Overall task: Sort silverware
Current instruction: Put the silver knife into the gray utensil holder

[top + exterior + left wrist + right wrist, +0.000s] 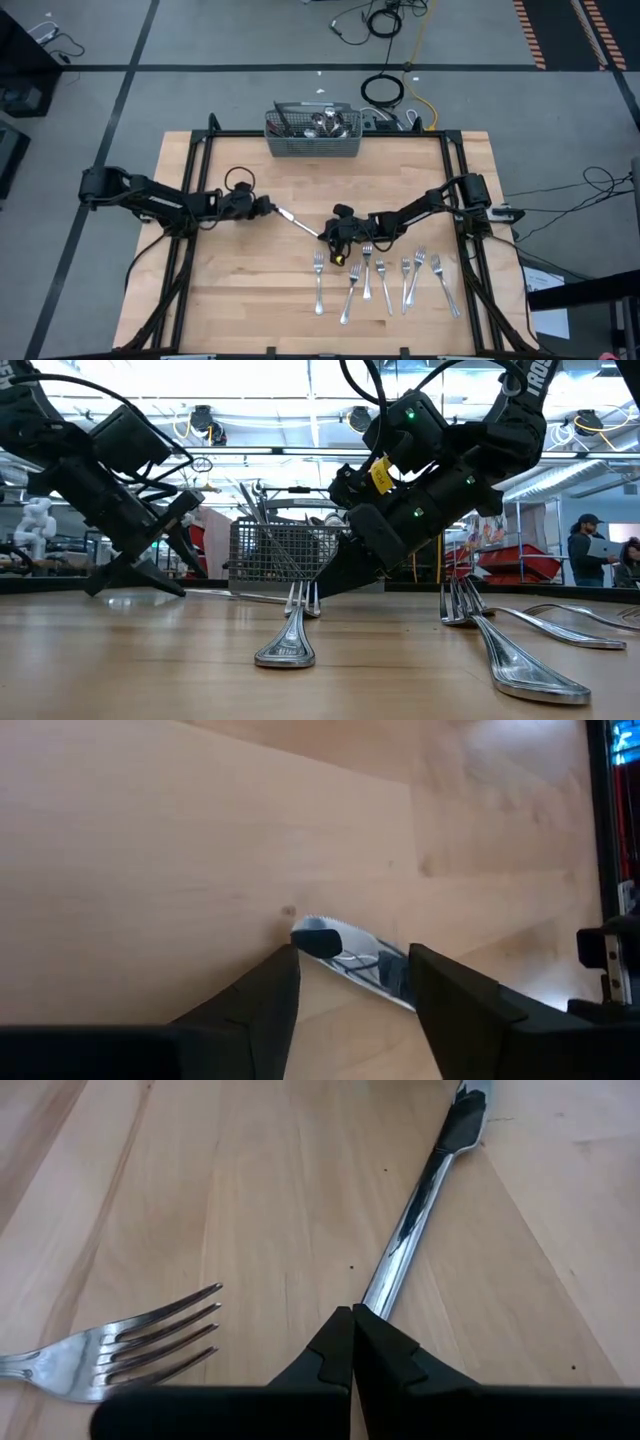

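At mid-counter point(250, 300), right gripper point(333, 236) clamps a knife point(300, 222) handle; left gripper point(268, 208) gapes around the blade; left grip on the blade likely next.

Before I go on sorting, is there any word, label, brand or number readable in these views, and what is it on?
"TRO": white letters, cut off at the picture's edge, on the right arm in the low view.
Yellow tag on that arm's wrist: dark marks, too small to read.
Forks, knife, mesh basket, table: no readable text.
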`<state>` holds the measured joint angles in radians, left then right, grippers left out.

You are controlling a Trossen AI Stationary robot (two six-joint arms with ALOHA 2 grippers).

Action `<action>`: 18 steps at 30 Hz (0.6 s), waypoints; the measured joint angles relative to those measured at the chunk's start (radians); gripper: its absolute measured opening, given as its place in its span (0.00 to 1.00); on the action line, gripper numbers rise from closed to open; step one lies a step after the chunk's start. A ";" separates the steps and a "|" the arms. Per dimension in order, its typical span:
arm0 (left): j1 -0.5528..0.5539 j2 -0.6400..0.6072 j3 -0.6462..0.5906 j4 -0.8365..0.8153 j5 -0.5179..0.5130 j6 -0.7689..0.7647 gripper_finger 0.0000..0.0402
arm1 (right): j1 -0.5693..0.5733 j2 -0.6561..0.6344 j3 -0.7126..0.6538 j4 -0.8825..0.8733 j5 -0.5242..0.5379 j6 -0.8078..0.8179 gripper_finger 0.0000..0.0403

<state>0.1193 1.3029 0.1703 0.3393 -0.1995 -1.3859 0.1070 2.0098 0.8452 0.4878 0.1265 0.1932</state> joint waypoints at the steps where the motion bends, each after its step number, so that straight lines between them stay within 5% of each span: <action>1: -0.002 0.000 0.000 0.000 0.003 0.006 0.48 | 0.000 0.000 0.000 0.000 0.000 -0.002 0.00; 10: -0.010 0.011 0.000 0.010 -0.099 -0.014 0.24 | 0.000 0.000 0.000 -0.009 -0.001 -0.023 0.00; 13: -0.010 0.018 0.000 0.011 -0.135 -0.050 0.22 | 0.000 0.000 0.000 -0.012 -0.002 -0.023 0.00; 18: -0.019 0.009 0.000 -0.015 -0.056 0.052 0.22 | 0.000 0.000 0.000 -0.020 -0.002 -0.035 0.00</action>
<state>0.1002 1.3117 0.1703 0.3239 -0.2553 -1.3339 0.1070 2.0094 0.8452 0.4678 0.1246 0.1579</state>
